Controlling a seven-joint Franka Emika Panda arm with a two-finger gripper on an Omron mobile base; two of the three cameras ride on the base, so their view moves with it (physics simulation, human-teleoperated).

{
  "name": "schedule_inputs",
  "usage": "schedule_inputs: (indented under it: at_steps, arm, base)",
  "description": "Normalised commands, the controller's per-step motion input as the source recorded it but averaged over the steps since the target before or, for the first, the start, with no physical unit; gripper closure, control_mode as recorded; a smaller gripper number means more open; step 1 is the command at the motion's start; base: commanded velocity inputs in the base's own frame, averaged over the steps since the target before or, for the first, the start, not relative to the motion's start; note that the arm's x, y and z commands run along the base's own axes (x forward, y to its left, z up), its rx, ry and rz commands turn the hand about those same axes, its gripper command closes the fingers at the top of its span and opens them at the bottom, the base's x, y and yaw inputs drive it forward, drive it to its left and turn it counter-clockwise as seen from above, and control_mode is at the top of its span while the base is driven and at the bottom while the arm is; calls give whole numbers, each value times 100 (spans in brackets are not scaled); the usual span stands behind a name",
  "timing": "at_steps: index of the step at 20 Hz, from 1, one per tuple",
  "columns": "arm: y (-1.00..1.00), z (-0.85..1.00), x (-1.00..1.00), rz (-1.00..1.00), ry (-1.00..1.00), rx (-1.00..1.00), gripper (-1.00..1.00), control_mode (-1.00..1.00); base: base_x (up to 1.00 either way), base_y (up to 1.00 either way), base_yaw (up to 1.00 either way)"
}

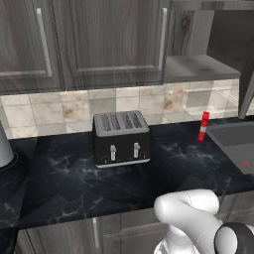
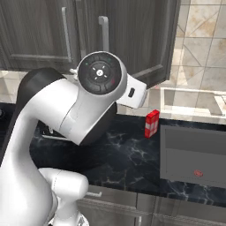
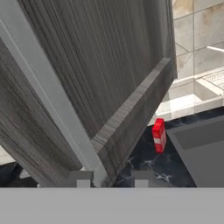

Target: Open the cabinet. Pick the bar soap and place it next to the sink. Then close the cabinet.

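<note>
The cabinet (image 1: 198, 67) on the wall stands open, its pale shelf showing. Its dark wood-grain door (image 3: 109, 65) is swung out and fills most of the hand view. The door's silver bar handle (image 3: 48, 96) runs slantwise down to my gripper (image 3: 111, 180). The handle's lower end sits between the two fingertips, close to the left fingertip (image 3: 81, 179), with a gap on the other side. In the right base view the same door (image 2: 132, 39) and handle (image 2: 103, 33) rise behind my wrist. The sink (image 1: 233, 141) (image 2: 194, 154) lies at the right. The bar soap is next to the sink.
A black toaster (image 1: 121, 139) stands mid-counter. A slim red-and-white box, the bar soap, stands by the sink's left rim. Closed cabinet doors (image 1: 109, 39) are to the left. The black marbled countertop (image 1: 64, 178) runs in front.
</note>
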Motion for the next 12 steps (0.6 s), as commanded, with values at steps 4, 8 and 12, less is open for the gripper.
schedule_inputs:
  at_steps: [4, 8, 12]
  arm:
    - [0, 0, -25, 0, 0, 0, -100, -100]
    - [7, 2, -90, 7, -7, 0, -100, -100]
    - [28, 0, -100, 9, -12, 0, -100, -100]
  base:
    - [0, 0, 0]
    - [0, 0, 0]
    - [0, 0, 0]
